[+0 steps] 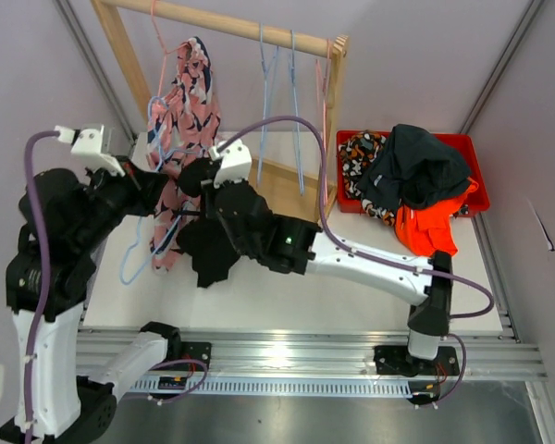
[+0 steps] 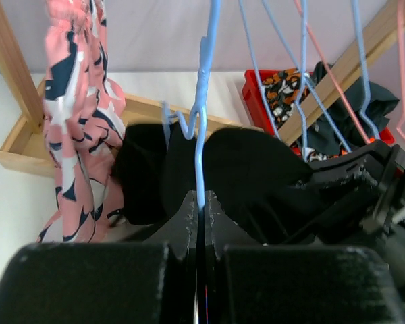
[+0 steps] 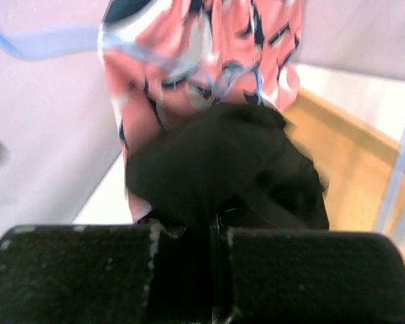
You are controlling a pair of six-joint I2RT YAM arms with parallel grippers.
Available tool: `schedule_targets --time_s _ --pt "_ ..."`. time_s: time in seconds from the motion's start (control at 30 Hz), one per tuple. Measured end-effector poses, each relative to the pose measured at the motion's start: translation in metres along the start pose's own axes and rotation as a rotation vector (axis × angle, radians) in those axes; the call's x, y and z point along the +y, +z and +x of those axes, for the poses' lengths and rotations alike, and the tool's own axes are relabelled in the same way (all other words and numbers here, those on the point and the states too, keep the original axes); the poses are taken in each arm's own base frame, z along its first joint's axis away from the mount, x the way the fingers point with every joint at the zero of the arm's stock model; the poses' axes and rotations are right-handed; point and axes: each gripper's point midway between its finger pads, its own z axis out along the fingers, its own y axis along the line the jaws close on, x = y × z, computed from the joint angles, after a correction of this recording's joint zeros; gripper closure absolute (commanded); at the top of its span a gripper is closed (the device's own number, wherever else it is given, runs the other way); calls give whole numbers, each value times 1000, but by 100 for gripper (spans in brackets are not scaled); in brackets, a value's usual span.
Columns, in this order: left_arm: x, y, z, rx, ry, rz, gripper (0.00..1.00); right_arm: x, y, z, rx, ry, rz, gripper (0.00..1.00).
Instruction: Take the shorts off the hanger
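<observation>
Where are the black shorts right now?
In the top view the shorts hang left of centre, just right of the pink garment, pinched by the right gripper; the left gripper holds the blue hanger beside them.

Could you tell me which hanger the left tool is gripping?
The blue hanger carrying the black shorts; the others hang untouched on the wooden rail.

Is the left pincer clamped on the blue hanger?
Yes, the blue hanger runs straight down into the left pincer, pinched between its shut fingers.
</observation>
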Motion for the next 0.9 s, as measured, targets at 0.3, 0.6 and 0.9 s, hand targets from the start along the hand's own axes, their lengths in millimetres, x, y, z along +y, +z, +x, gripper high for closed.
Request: schedule_targets --time_s 0.3,0.6,0.9 --pt "4 -11 -29 -100 6 -49 100 27 -172 79 58 -180 -193 100" --pt "11 14 -5 -63 -31 -52 100 -103 -190 -54 -125 -101 63 100" --pt "19 22 19 -13 -17 -68 100 -266 -205 -204 -401 26 426 100"
